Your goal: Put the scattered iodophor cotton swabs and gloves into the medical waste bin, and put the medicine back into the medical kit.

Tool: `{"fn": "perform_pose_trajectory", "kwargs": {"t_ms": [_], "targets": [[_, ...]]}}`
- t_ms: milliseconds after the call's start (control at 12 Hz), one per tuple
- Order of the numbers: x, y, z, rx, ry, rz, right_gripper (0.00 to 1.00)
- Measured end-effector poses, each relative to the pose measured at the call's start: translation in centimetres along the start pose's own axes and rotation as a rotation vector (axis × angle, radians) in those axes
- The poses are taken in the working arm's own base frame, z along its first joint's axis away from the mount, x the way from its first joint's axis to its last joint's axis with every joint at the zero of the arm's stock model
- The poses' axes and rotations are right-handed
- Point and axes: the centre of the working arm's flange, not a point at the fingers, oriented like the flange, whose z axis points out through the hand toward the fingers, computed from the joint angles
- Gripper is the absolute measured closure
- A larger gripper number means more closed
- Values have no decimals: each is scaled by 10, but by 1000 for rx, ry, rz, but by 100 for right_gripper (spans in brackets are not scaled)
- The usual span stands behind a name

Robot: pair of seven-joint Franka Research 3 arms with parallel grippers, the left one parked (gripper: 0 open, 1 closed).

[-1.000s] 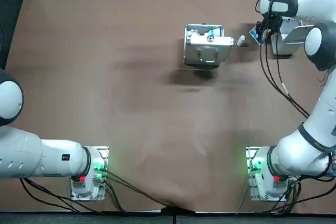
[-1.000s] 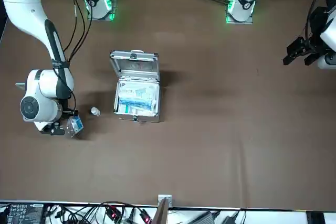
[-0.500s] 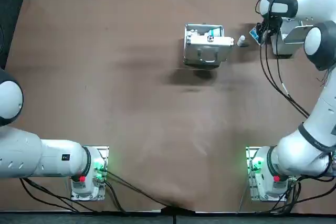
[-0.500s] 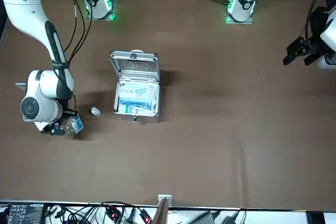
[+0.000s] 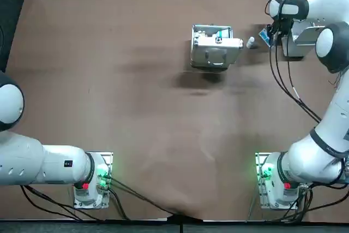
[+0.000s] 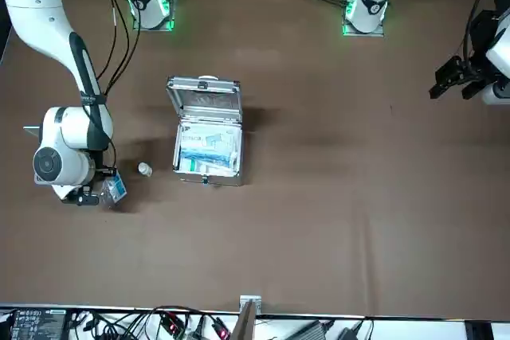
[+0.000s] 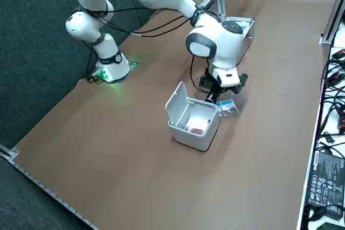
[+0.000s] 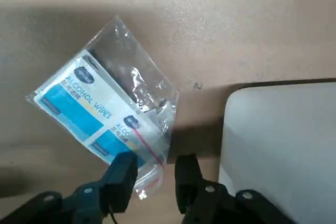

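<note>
The right gripper sits at the far right end of the surface, its black fingers standing apart around one crinkled corner of a clear, glossy plastic bag. Flat blue-and-white swab packets show through the film, and a red zip line runs along the bag's edge. The bag lies just beside the bin, a smooth pale box with rounded corners and its hinged lid standing up. A small white bottle stands between the bag and the case, apart from both. The case is ribbed bright metal and is open, with boxes inside. The brown matte surface is bare and broad on the case's other side.
</note>
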Motion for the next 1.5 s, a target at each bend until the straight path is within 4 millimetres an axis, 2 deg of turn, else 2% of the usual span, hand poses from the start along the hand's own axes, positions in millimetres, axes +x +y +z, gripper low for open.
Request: {"fn": "perform_pose_trajectory", "kwargs": {"t_ms": [667, 750, 1333, 1500], "targets": [[0, -1, 0, -7, 1, -6, 62], [0, -1, 0, -7, 1, -6, 66], [0, -1, 0, -7, 1, -7, 70], [0, -1, 0, -7, 1, -7, 74]]}}
